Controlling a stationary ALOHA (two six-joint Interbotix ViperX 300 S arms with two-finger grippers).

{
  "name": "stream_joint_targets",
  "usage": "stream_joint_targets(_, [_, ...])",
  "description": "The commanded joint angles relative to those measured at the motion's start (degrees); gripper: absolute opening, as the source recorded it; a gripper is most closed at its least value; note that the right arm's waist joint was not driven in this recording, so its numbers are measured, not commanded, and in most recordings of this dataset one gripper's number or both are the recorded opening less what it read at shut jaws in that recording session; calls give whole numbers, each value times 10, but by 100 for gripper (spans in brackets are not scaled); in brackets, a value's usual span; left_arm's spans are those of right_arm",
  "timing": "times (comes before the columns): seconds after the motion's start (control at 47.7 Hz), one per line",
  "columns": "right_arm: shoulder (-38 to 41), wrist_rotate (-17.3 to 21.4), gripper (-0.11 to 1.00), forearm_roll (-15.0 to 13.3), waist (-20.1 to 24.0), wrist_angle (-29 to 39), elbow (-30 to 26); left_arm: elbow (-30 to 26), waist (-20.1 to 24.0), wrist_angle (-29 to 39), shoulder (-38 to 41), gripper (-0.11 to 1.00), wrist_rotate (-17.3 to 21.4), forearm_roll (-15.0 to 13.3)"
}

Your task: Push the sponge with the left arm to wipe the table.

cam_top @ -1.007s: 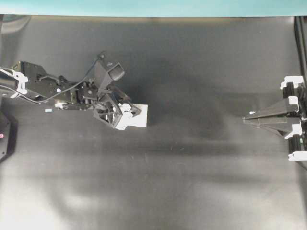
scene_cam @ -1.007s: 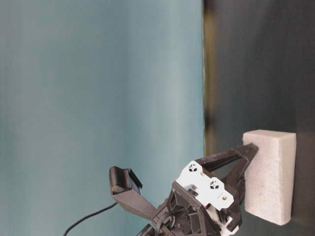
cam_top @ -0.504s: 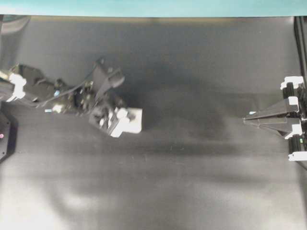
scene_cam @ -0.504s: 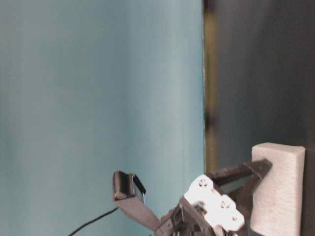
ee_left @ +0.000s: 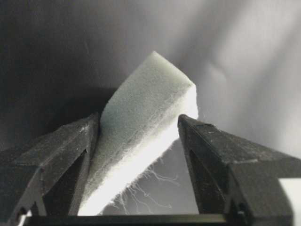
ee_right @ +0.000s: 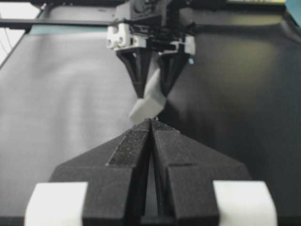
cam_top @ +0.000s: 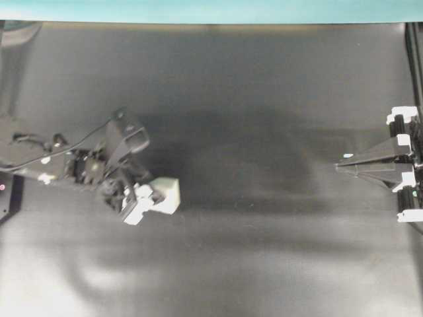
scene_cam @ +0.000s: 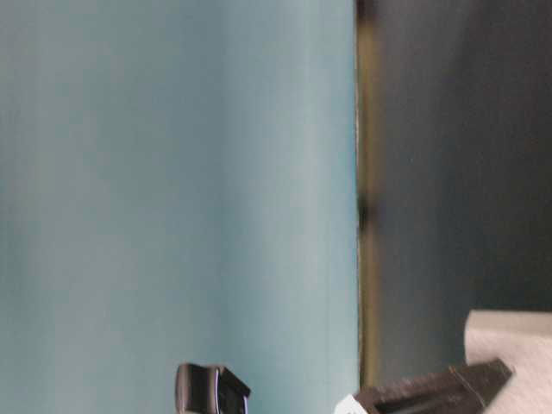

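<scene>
With sponge (cam_top: pixel 166 195) between fingers, left pincer (cam_top: pixel 151 200) low.

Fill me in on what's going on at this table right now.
The left arm is working a white sponge across the dark table. Its gripper straddles the sponge with one finger on each side, and the sponge sits tilted between them. The right gripper rests shut at the far right, well apart from the sponge and handling nothing.
</scene>
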Motion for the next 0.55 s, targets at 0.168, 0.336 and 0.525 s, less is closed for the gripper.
stream_joint_targets(0.168, [-2,4,-1,1,0,-4,-1,23,-51,48,-24,66,-48,1])
stream_joint_targets(0.336, [-5,4,-1,1,0,-4,-1,38,-98,54,-40,66,-91,1])
stream_joint_targets(0.525, [-5,4,-1,1,0,-4,-1,40,-154,54,-65,66,-127,1])
